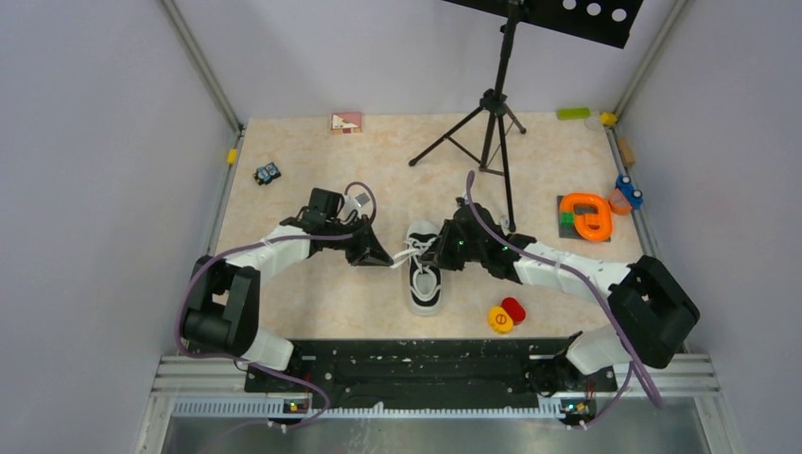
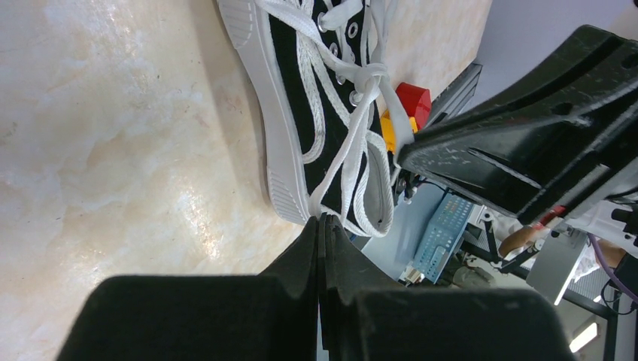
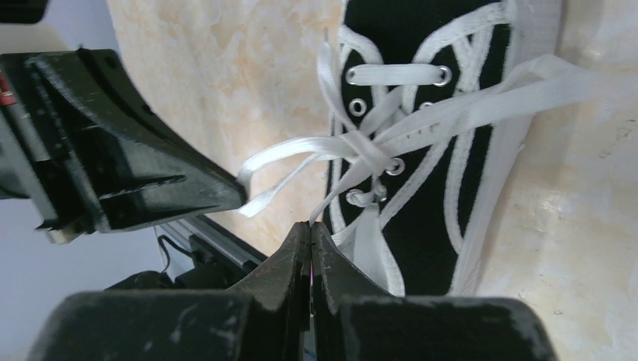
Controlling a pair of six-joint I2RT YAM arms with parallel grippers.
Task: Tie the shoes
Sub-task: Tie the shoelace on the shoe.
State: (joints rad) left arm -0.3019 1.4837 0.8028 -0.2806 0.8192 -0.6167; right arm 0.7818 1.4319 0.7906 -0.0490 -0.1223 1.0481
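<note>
The black sneaker [image 1: 426,276] with white toe cap and sole rim lies mid-table between both arms. Its white laces [image 3: 365,147] are crossed in a first knot over the eyelets. My left gripper [image 1: 383,257] is just left of the shoe, shut on a lace strand [image 2: 353,135] that runs from the knot into its tips [image 2: 323,218]. My right gripper [image 1: 444,252] is at the shoe's right side, shut on another strand [image 3: 331,192] at its tips [image 3: 311,224]. The shoe also shows in the left wrist view [image 2: 301,98] and the right wrist view [image 3: 421,226].
A black tripod stand [image 1: 492,123] is behind the shoe. An orange toy on a dark plate [image 1: 586,216] is at the right. Red and yellow discs [image 1: 506,315] lie near the front. A toy car [image 1: 268,173] and a pink block [image 1: 346,122] are at the back left.
</note>
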